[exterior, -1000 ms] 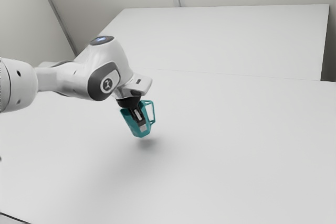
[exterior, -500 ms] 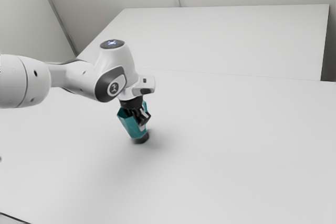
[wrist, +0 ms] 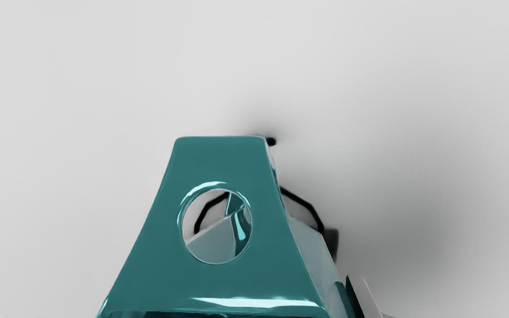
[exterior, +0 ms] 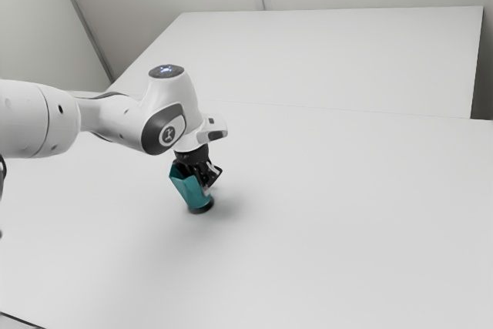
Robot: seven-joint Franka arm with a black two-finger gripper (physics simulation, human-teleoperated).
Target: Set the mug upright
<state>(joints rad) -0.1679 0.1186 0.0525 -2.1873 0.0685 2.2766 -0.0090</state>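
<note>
Over the smooth white surface (exterior: 331, 213), gripping a teal, faceted, tapering mug (exterior: 189, 189) in the black two-finger hand (exterior: 205, 184). Pointing mouth-up, with the narrow base just over or on a dark patch of shadow (exterior: 202, 209); not showing plainly which. Looking close to upright, though slanting in the exterior view, perhaps only through the camera's angle. Risking a rock or a topple by releasing above the surface, or onto one edge of the base. Risking a slip or a twist in the grasp, too, by pressing down hard on a tilted base. Also risking a tug on the broad teal handle with a round hole (wrist: 219, 282) by catching on it while backing away after any release.
</note>
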